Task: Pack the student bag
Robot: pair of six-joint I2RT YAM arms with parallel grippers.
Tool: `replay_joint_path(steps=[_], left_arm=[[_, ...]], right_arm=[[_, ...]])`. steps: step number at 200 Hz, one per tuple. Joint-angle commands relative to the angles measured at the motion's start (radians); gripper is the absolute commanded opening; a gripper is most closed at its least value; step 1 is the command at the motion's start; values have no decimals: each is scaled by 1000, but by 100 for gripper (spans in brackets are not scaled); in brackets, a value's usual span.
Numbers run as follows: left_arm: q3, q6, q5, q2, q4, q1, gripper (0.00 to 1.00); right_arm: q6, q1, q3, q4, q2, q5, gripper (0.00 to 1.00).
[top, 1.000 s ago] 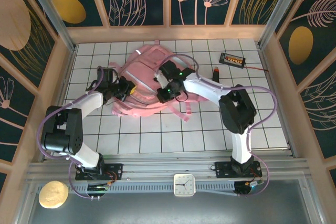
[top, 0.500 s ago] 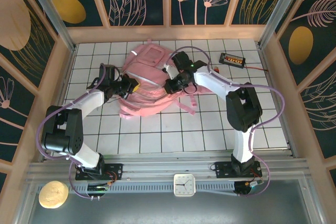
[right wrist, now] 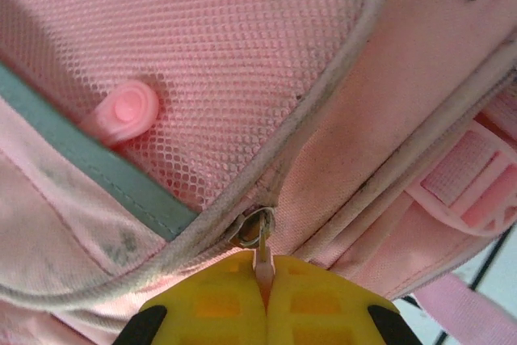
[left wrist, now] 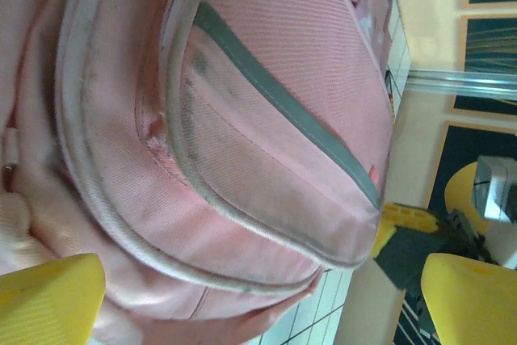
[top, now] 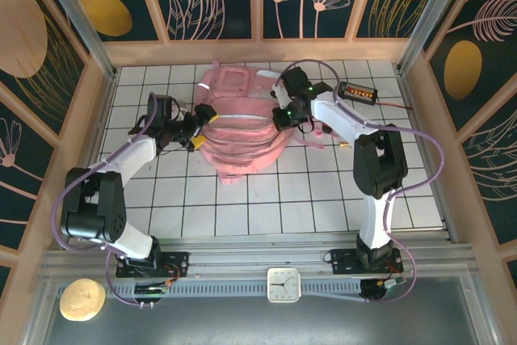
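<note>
Since a second ago the left pincer (top: 203, 130) has sprung open from a closed grip, and the bag (top: 242, 139) has slid toward the far side of the table (top: 323, 199) and turned, carried along as the right arm swung outward. That left pincer now stands wide, its yellow fingers (left wrist: 48, 296) far apart with the bag's bulging front pocket straight ahead between them; whether either finger touches the cloth I cannot tell. The right pincer (right wrist: 265, 296) is shut tight on the zipper pull (right wrist: 262, 248), the thin tab squeezed between its two yellow tips, just beside the mesh pocket and its grey strip (right wrist: 97, 175). From above, the bag lies in the far middle of the table between the two arms, its long axis running roughly from the far edge toward the arm bases, the left pincer at its left flank and the right pincer at its right side, about halfway down. The right arm is the one already on the zipper, so the next move probably depends on the track curving away from that pincer around the bag's edge, with the left pincer placed to pin the cloth. The right wrist view makes the pinched tab plain, which the overhead view is too coarse to resolve; the overhead view gives the bag's whole outline and its straps.
</note>
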Motion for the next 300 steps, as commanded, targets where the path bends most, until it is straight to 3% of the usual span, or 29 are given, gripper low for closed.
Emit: replay_joint_path(steps=[1, 46, 52, 103, 111, 115, 118, 141, 158, 188, 200, 230, 261, 290, 300], left_arm=[[10, 95, -38, -66, -58, 5, 99], [21, 232, -143, -163, -106, 5, 99], [24, 248, -152, -171, -106, 5, 99], [111, 368, -164, -198, -144, 12, 99], [118, 384, -188, -217, -146, 12, 99], [124, 392, -202, -225, -149, 12, 99], [127, 396, -211, -230, -153, 12, 99], [144, 451, -341, -298, -179, 12, 99], [64, 497, -553, -421, -119, 12, 99], [-219, 617, -861, -653, 76, 13, 99], [-277, 654, -925, -677, 76, 15, 99], [-365, 689, -930, -658, 113, 16, 99], [-459, 724, -993, -588, 260, 31, 99], [-551, 773, -1033, -527, 429, 61, 99], [-581, 782, -1032, -507, 492, 78, 99]], right_arm=[[26, -17, 61, -8, 47, 65, 0], [59, -26, 208, -23, 172, 14, 0], [67, -25, 229, -28, 185, 2, 5], [124, -24, 192, -49, 108, -19, 64], [133, -25, 169, -52, 74, -21, 80], [138, -24, 157, -53, 55, -17, 96], [142, -25, 148, -53, 42, -15, 99], [182, -40, 9, 35, -141, 15, 99], [218, -84, -166, 203, -325, 84, 99], [160, -246, -651, 740, -661, 24, 99], [128, -290, -783, 870, -733, 101, 99], [34, -397, -886, 910, -687, 114, 99], [1, -468, -1037, 1204, -594, 169, 99], [13, -517, -1150, 1502, -520, 110, 99], [15, -523, -1158, 1519, -499, 131, 99]])
